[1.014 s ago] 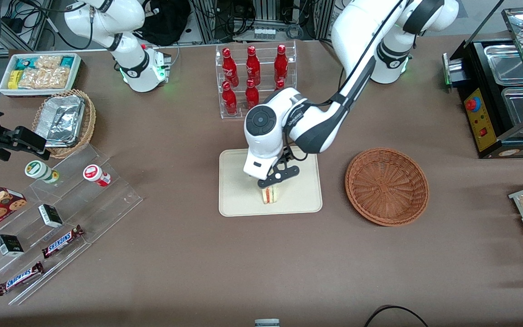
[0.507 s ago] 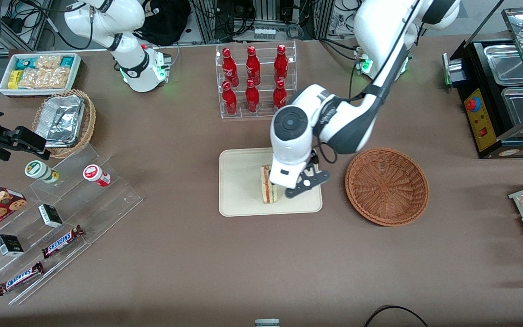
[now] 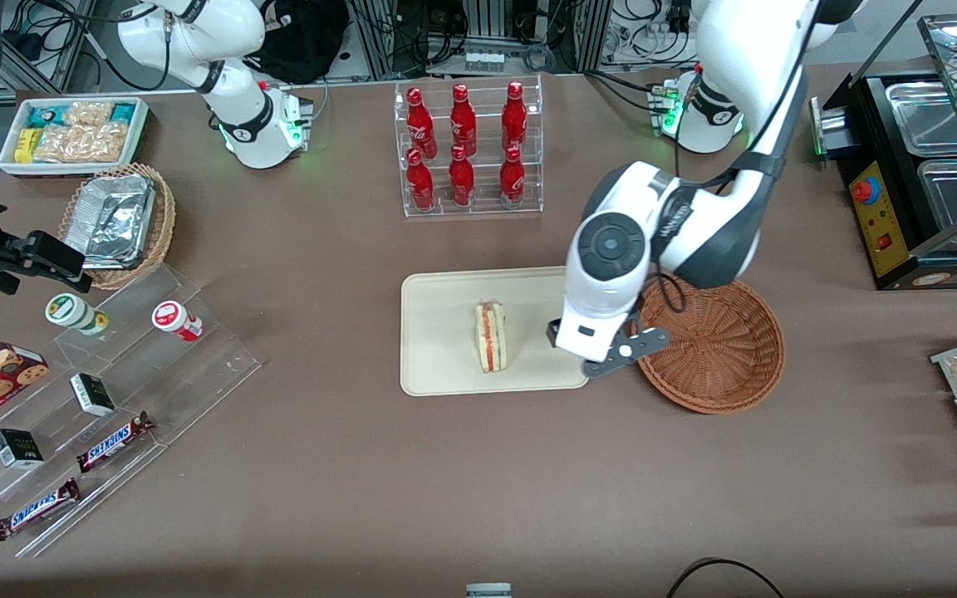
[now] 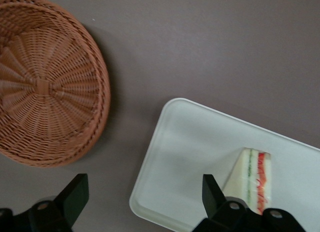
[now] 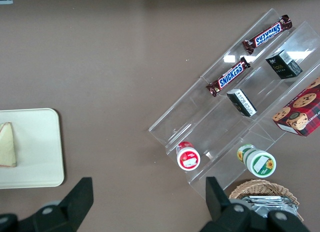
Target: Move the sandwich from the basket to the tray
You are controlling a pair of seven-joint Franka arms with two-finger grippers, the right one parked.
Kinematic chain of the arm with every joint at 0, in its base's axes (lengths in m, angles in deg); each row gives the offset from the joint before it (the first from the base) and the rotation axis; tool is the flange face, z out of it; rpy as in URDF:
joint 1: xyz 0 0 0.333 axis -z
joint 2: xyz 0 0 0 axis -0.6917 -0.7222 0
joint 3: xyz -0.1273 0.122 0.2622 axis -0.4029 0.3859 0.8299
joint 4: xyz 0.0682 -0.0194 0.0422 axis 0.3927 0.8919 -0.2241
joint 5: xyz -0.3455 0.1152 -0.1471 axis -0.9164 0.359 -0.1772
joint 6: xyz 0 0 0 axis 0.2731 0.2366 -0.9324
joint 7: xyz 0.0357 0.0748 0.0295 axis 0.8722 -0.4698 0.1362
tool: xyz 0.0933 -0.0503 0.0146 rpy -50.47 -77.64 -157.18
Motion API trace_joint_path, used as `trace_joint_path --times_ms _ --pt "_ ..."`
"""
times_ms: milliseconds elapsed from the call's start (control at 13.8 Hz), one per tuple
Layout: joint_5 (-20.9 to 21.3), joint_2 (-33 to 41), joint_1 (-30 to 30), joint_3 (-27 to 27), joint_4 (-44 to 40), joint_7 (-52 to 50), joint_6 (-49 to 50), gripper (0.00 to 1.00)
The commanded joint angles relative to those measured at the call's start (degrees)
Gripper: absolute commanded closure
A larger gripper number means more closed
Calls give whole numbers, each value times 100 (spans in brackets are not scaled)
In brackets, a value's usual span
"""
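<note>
Front view first: the tool (image 3: pixel 591 353) hangs over the gap where the tray (image 3: pixel 437 374) meets the basket (image 3: pixel 719 365), just above the tray's edge at the working arm's end. From here you only see its black finger bar poking out under the white wrist, so the spread isn't obvious in this shot. The sandwich (image 3: pixel 491 336) sits on the tray, standing on its crust side with the striped filling facing the camera, a bit away from the tool toward the parked arm's end and not touching it. The basket has nothing in it and sits right beside the tool. Farther from the camera than the tool is a clear rack of red bottles (image 3: pixel 463 149) on the brown table (image 3: pixel 478 498)

Left wrist view: the fingers (image 4: pixel 74 194) are spread wide apart with nothing between them, just bare table and the tray's rounded corner (image 4: pixel 165 192) below. The sandwich (image 4: pixel 252 179) lies on the tray right by one fingertip but clear of it. The basket (image 4: pixel 47 82) is off beside the other finger, apart from the tray

Right wrist view: the sandwich (image 5: pixel 7 144) shows as a pale wedge on the tray (image 5: pixel 40 152), well away from the snack shelves (image 5: pixel 235 117)
</note>
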Motion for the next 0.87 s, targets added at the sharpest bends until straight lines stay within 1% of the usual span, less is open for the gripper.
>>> trace_joint_path --times_ms 0,145,435,652,797 --pt "-176 563 -291 -37 634 517 16 0" --pt "-274 835 -572 -37 907 1044 42 0" --pt "-283 1520 -1020 -28 1540 1888 156 0" --pt "-283 1785 -1407 -63 1594 2504 665 0" --pt "-370 1952 -1766 -256 1577 2917 946 0"
